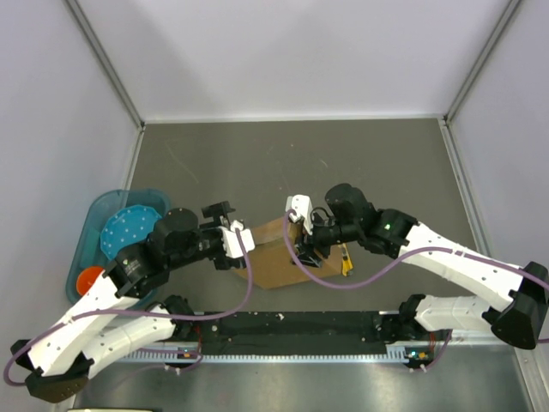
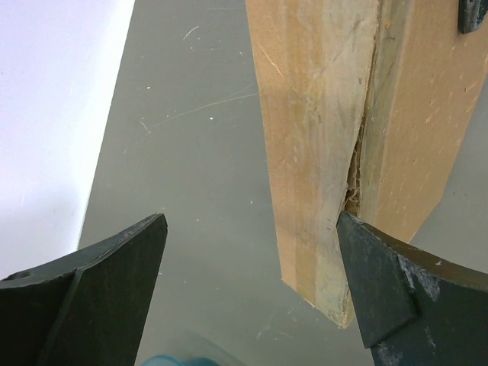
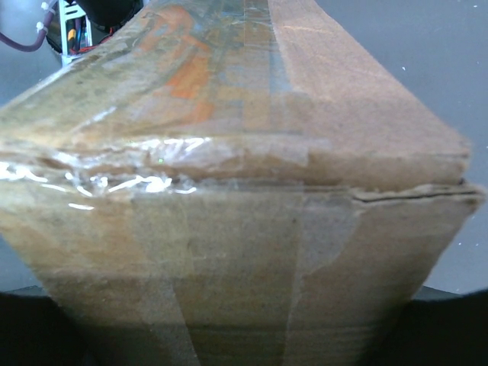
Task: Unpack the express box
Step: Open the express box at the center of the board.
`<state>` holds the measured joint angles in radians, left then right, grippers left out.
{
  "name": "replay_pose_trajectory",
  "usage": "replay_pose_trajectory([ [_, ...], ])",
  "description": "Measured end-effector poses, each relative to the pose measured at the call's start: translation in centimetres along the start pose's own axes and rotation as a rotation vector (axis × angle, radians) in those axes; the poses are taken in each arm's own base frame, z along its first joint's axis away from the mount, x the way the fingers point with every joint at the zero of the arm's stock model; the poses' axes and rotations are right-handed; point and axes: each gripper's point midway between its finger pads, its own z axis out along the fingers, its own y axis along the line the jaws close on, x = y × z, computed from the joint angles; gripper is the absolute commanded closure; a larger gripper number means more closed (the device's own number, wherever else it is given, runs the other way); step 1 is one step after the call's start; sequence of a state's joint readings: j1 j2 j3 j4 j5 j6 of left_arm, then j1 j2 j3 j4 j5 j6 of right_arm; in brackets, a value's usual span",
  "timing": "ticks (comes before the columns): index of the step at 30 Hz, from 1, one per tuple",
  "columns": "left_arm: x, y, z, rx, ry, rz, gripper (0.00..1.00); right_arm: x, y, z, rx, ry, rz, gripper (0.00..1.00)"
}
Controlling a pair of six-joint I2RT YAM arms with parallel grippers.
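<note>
Starting at my left, one teal plastic tub point(image 1: 129, 195) sits by the table edge. It holds one blue perforated disc point(image 1: 129, 232) and one orange round piece point(image 1: 88, 279).

Next comes my left gripper point(image 2: 252, 221), its fingers spread as wide as they go and holding nothing. The one flat brown cardboard express box point(image 1: 274, 262) lies to the right of these fingers. Its near corner is just beside my right-hand pad, and only bare table faces the other pad. From this wrist the box's narrow side and its split seam run straight away from me, so I judge I must shift rightward before closing.

The box is held up off the table near the front edge, between my two arms. My right gripper point(image 1: 302, 245) is on its far side, half closed, with the taped cardboard filling the gap between the fingers. I judge it pinched there. That arm is the nearer one and already has the box.

Furthest right, one small yellow utility knife point(image 1: 346, 260) lies on the table just beside the box, under my right wrist.
</note>
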<state>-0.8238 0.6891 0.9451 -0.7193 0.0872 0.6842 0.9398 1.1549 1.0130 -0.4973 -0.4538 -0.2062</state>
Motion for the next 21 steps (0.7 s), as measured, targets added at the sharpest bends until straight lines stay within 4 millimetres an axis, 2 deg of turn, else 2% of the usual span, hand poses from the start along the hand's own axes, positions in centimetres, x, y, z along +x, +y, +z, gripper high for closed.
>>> replay_pose_trajectory([
  [21,-0.47,-0.88,0.90,0.079,-0.009,-0.047,0.01,0.12,-0.04,0.04,0.000,0.007,0.001,1.00],
])
